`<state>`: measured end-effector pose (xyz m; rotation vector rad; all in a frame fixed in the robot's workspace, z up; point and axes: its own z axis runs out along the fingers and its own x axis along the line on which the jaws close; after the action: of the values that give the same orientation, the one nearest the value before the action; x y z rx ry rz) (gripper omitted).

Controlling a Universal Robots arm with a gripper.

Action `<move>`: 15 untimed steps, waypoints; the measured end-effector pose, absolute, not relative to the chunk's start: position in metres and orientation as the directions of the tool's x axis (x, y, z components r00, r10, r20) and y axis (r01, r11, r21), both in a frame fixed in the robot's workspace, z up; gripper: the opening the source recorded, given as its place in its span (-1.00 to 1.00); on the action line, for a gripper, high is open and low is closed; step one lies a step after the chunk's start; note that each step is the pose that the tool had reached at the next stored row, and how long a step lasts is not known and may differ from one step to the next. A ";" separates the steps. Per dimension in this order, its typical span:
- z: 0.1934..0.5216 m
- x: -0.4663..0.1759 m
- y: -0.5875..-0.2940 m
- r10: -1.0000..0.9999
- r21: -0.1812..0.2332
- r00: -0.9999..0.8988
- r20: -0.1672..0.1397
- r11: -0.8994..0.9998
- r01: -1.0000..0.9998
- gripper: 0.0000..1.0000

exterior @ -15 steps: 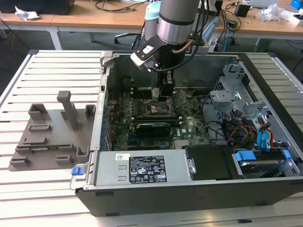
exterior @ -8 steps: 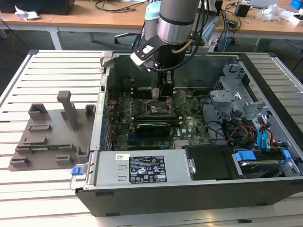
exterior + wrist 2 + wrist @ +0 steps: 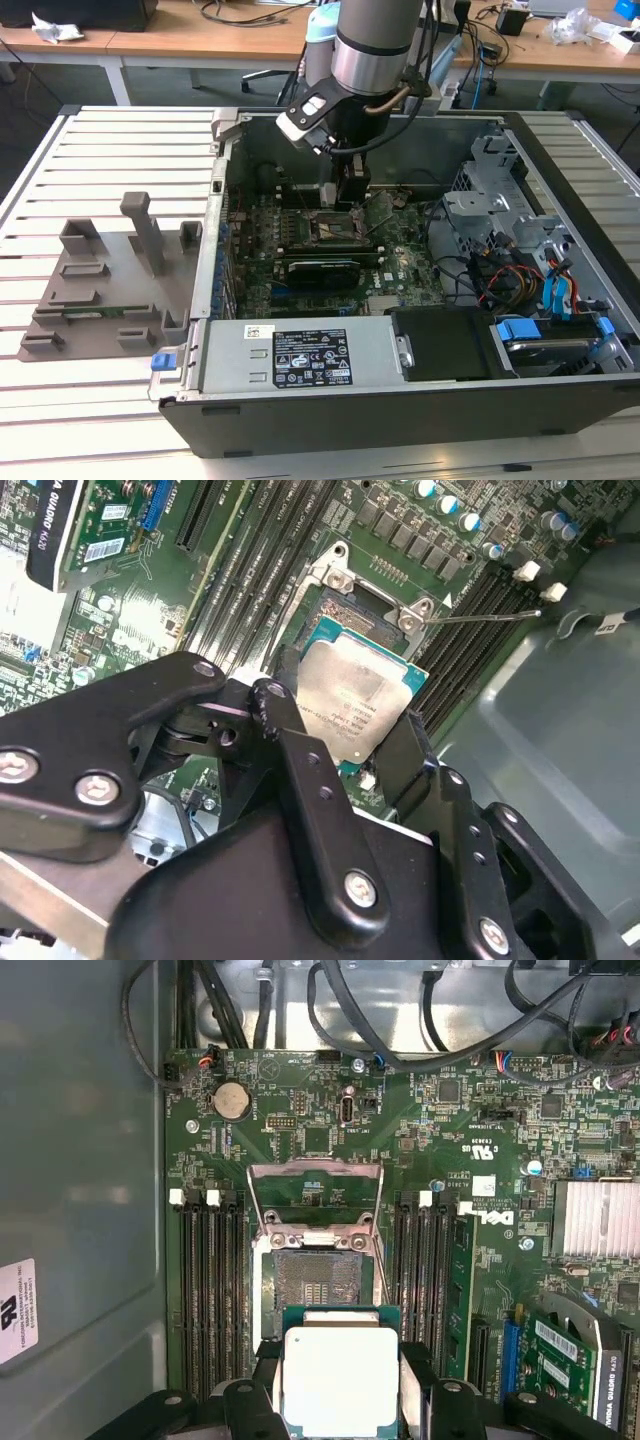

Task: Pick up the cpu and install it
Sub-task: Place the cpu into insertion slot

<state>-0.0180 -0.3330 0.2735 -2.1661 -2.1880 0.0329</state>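
Observation:
The cpu [image 3: 340,1372], a flat square chip with a silvery top on a green edge, hangs between the black fingers [image 3: 264,1385] of my gripper [image 3: 340,1390], which is shut on its two sides. It hovers a little above the motherboard, just beside the open socket [image 3: 318,1282], whose metal load plate [image 3: 315,1185] stands raised. In the second wrist view the cpu [image 3: 355,700] is tilted over the socket frame [image 3: 372,598], with the thin lever [image 3: 480,617] swung out. In the exterior view my gripper [image 3: 351,197] reaches down into the computer case over the socket [image 3: 335,228].
The open case [image 3: 225,180] lies on a slatted white table. A white-labelled power supply box [image 3: 300,355] sits along its near side, and a drive cage with cables [image 3: 520,250] is on the exterior view's right. Memory slots [image 3: 205,1290] flank the socket. A grey fixture [image 3: 110,270] stands outside the case.

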 end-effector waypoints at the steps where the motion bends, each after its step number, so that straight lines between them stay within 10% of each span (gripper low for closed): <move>1: 0.274 -0.018 -0.333 1.000 -0.059 -0.009 0.029 0.011 0.998 0.09; 15: 0.266 -0.018 -0.333 1.000 -0.059 -0.009 0.027 0.011 0.998 0.09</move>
<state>-0.0178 -0.3330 0.2665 -2.1672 -2.1892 0.0354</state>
